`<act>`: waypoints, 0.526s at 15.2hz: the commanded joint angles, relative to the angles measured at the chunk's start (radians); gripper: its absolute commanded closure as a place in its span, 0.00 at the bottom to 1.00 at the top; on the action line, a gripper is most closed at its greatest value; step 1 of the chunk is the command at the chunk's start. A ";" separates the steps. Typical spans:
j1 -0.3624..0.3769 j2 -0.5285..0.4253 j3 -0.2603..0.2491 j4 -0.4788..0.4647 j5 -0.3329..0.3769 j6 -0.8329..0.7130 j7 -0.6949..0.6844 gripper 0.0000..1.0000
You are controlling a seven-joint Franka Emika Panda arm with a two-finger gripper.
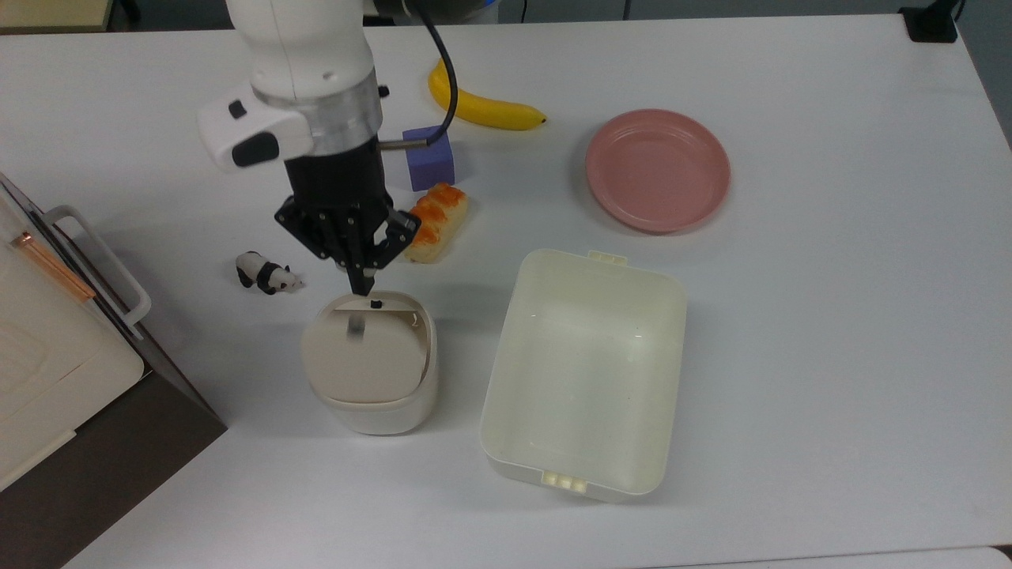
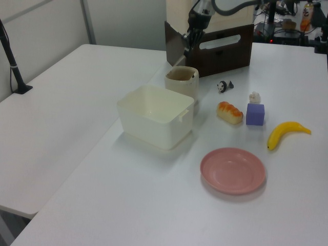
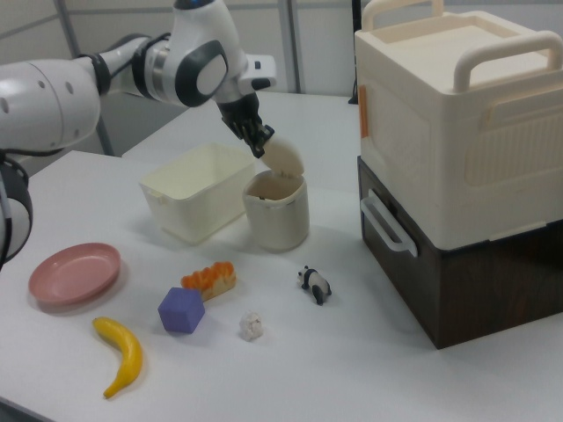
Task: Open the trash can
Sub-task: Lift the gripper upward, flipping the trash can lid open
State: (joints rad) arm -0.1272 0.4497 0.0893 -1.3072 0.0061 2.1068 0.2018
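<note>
The trash can [image 1: 371,407], a small cream rounded bin, stands on the white table between the panda toy and the big tub. Its beige lid [image 1: 360,359] is swung up on its hinge, which the right view shows clearly with the lid [image 3: 283,156] standing above the open can [image 3: 278,215]. A small dark button [image 1: 376,302] sits on the rim's far side. My gripper [image 1: 360,286] hangs just above that rim, fingers shut together and holding nothing. In the left view the gripper [image 2: 186,47] is well above the open can [image 2: 181,83].
A large cream lidless tub [image 1: 598,258] sits right of the can in the top view. Behind lie a bread toy [image 1: 432,221], purple cube [image 1: 431,162], banana [image 1: 486,111] and pink plate [image 1: 656,170]. A panda figure [image 1: 266,274] and a stacked brown-and-cream box [image 1: 55,371] are at the top view's left.
</note>
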 commanded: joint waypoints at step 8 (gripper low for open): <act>0.008 -0.157 0.000 -0.046 0.038 -0.286 -0.005 0.89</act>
State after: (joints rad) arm -0.1267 0.3223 0.0963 -1.3086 0.0259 1.8958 0.2031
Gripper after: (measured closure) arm 0.991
